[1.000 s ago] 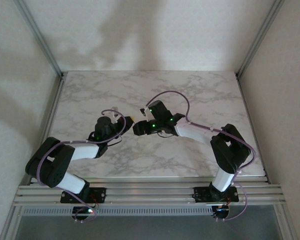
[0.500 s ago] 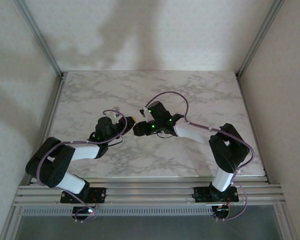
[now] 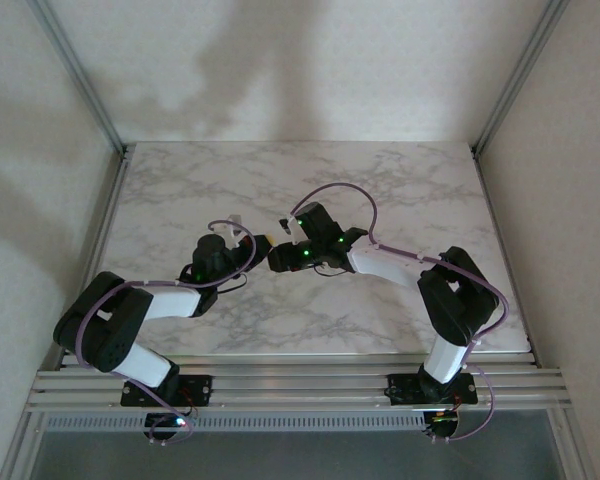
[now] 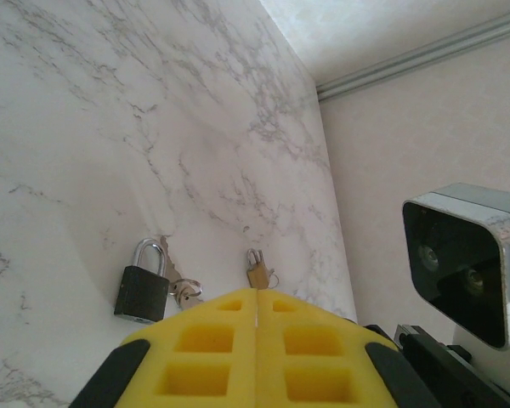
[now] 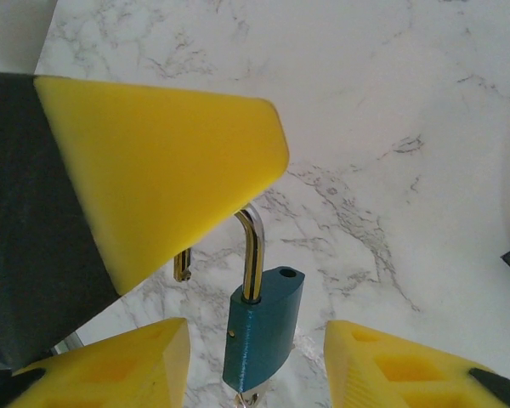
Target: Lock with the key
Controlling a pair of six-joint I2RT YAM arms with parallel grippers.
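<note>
Over the middle of the marble table [image 3: 420, 200], seen from above, my left gripper [image 3: 261, 243] reaches in from the left and my right gripper [image 3: 277, 257] from the right. The two meet almost tip to tip, and what sits between them is too small to make out from up there. From my left wrist, my two yellow fingers [image 4: 204, 348] are pressed flat together, with only a thin seam between the pads. Beyond them a black padlock [image 4: 140, 289] lies on the marble with a small bunch of keys [image 4: 185, 293] touching its right side. A little brass-coloured piece [image 4: 257, 274] lies just to the right of those, apart from them. My right arm's camera housing [image 4: 466, 259] stands at the right edge. From my right wrist, the blue padlock [image 5: 263, 331] hangs upright above the table with its shackle [image 5: 253, 246] sprung open. One leg sits in the body and the free end hangs clear to the left. The shackle's arch runs up behind my left gripper's yellow finger [image 5: 153, 161], which is clenched on it. My right fingers [image 5: 119, 370] are released, standing apart on either side of the padlock body, neither touching it. A bit of silver metal [image 5: 246, 398] shows under the body; I cannot tell whether it is the key.
</note>
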